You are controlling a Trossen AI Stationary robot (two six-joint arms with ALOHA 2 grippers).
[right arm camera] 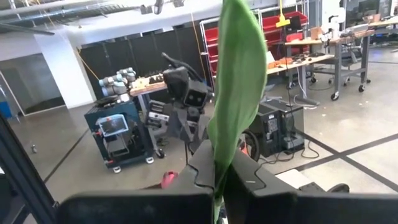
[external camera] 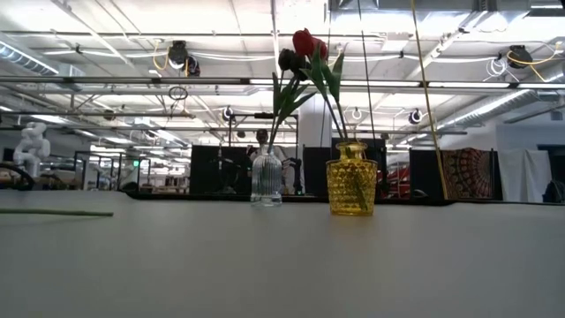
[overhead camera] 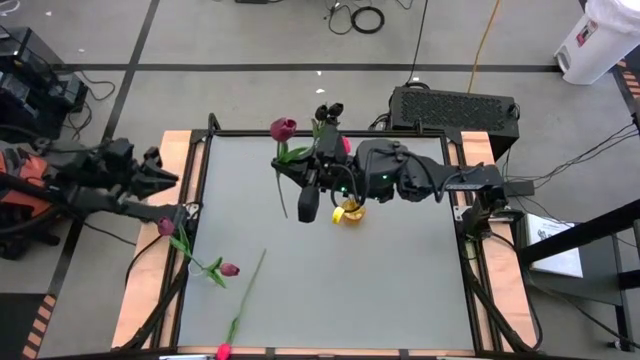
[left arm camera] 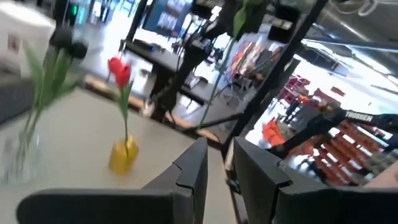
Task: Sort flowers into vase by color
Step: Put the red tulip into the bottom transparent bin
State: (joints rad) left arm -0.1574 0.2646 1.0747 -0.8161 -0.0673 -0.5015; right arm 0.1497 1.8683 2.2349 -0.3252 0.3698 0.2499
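Over surface (overhead camera: 400, 290) centre: right end effector (overhead camera: 309, 207), fingers clamped on maroon tulip (overhead camera: 283, 128) stem.
Left edge: left end effector (overhead camera: 172, 212), fingers part open and empty.
Yellow vase (external camera: 350, 179): red tulip (external camera: 305, 42).
Clear vase (external camera: 266, 179): dark tulip (external camera: 288, 60).
Near-left: loose flowers (overhead camera: 229, 270).

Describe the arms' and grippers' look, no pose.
Both arms are matte black. The right arm shows a small green light on its wrist housing and black cabling. The left arm also has black cabling. Each gripper has two flat, dark, angular fingers.
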